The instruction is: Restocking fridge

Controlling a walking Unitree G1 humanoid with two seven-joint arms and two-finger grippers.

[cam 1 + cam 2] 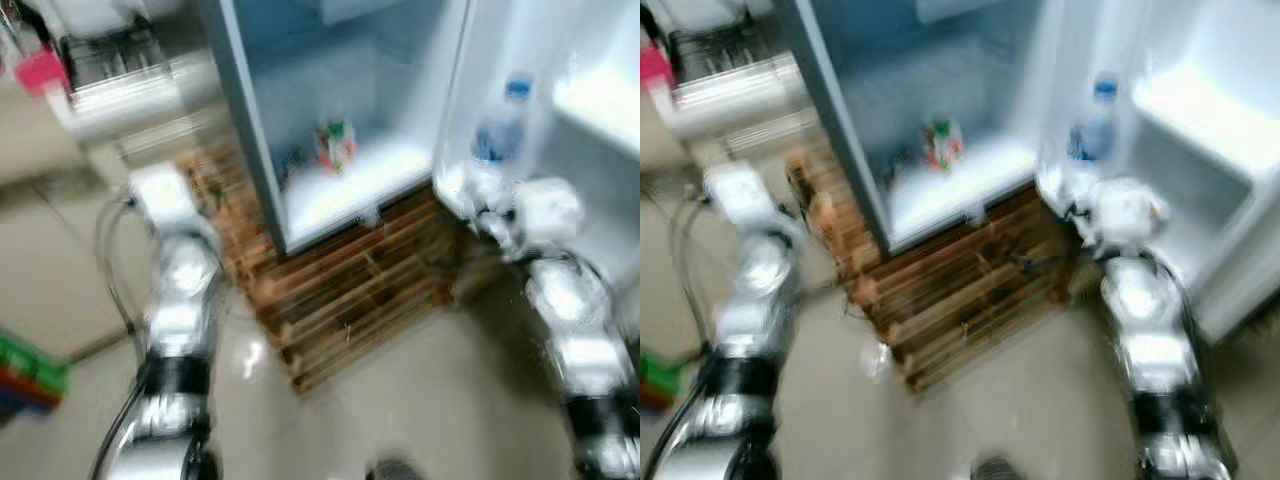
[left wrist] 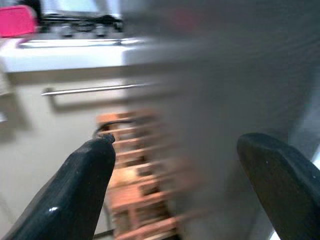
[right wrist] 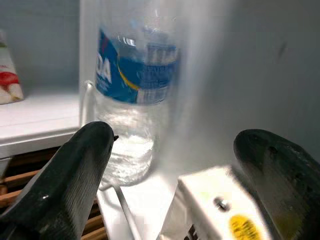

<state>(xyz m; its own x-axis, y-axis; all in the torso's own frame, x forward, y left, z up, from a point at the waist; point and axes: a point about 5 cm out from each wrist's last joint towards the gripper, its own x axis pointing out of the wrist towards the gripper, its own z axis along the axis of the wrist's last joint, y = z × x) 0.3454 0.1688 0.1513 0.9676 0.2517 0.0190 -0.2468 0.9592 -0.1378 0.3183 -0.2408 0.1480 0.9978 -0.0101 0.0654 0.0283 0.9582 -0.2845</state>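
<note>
The fridge (image 1: pixel 250 150) stands open on a wooden pallet (image 1: pixel 340 290), and every place below is given from it. In the lowest door shelf (image 3: pixel 150 195) stands a clear water bottle (image 3: pixel 130 100) with a blue cap; its blue label carries large white letters and a yellow curved stripe, but the blur and the bottle's curve leave the word unreadable. The bottle is upright at the shelf's hinge-side end, behind a thin clear rail. The right hand (image 3: pixel 170 165) is at that door shelf, just in front of the bottle, its two black fingers spread wide with nothing between them; the bottle is close to one finger, and whether they touch cannot be told. A white block with a yellow sticker (image 3: pixel 240 225) sits low between the fingers; the sticker's print is too small to read.

On the floor of the fridge's main compartment, well back from the front lip, a small red, white and green carton (image 1: pixel 337 145) stands; its printing is blurred. White shelf room lies around it.

The left hand (image 2: pixel 175 175) hangs beside the fridge's outer grey wall, over the pallet's edge, fingers wide apart and holding nothing. Beyond it is a white kitchen counter (image 2: pixel 65 57) with a bar handle (image 2: pixel 95 90) and a pink thing (image 2: pixel 17 20) on top. Pale floor tiles (image 1: pixel 420 400) lie open in front of the pallet.
</note>
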